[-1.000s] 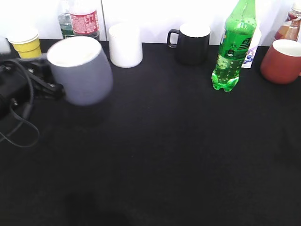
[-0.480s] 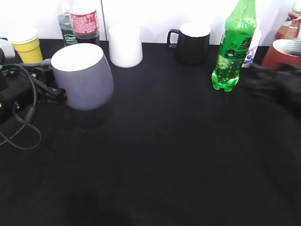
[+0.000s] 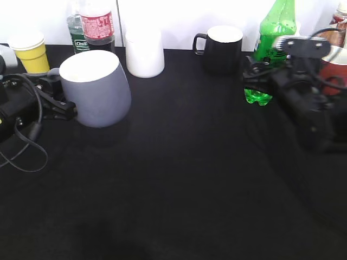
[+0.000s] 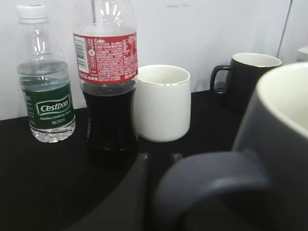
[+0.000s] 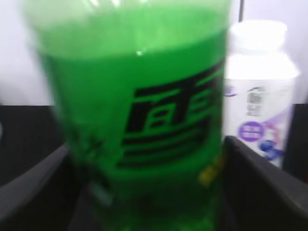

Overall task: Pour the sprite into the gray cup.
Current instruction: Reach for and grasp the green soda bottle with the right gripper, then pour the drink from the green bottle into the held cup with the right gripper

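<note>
Gripping the gray cup [image 3: 96, 88] by its handle, the left gripper [image 3: 57, 103] holds it tilted at table's left; the right gripper [image 3: 259, 76], jaws open around the sprite [image 3: 272, 32], should close squarely on the label before lifting.

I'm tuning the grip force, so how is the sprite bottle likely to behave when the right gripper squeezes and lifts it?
The sprite looks only partly full, so it probably has some weight but less than a full bottle. Its thin plastic wall may give a little under the right gripper, and the smooth label could be slippery. It is tall on a narrow lobed base, so a push could tip it.
</note>
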